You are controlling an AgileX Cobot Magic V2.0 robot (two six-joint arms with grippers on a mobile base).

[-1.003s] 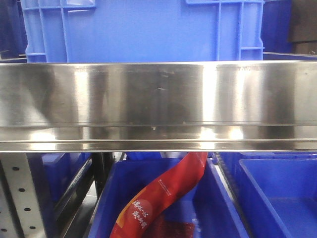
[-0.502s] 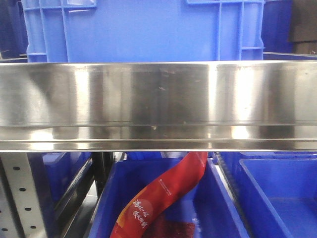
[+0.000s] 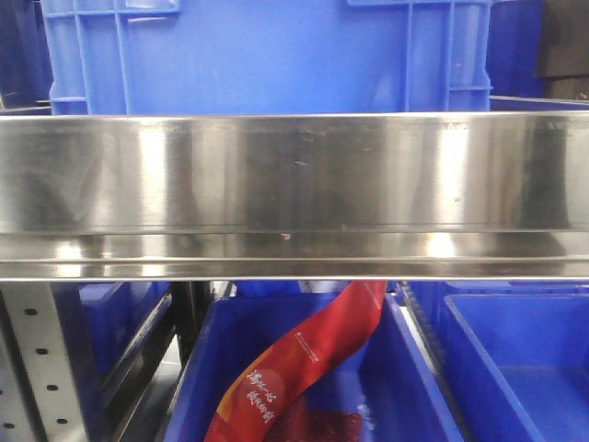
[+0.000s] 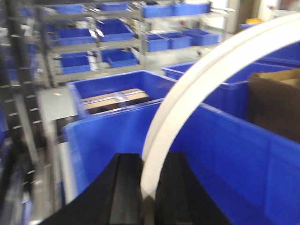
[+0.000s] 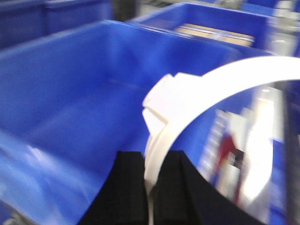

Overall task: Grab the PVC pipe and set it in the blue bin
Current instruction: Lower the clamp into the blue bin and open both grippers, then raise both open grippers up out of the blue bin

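Left pincer [image 4: 147, 190] and right pincer [image 5: 150, 187] each tight on a PVC pipe [image 4: 185, 86]; blue bins [image 5: 70, 93], steel racking [image 3: 294, 175] around.

Steel shelf rail [image 3: 294, 175] spans view; red packet [image 3: 304, 364] below it; brown cardboard box [image 4: 274, 103] at right.

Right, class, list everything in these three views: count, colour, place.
PVC pipe: one per wrist view, white, gripped low centre.
Bins: many, blue, around both wrist views, on far racks, below shelf.
Crate: one, blue, atop shelf.
Shelf: one, steel, across front view.
Packet: one, red, in lower bin.
Cardboard box: one, brown, right of left wrist view.
Left end effector: one, black, gripping pipe.
Right end effector: one, black, gripping pipe.
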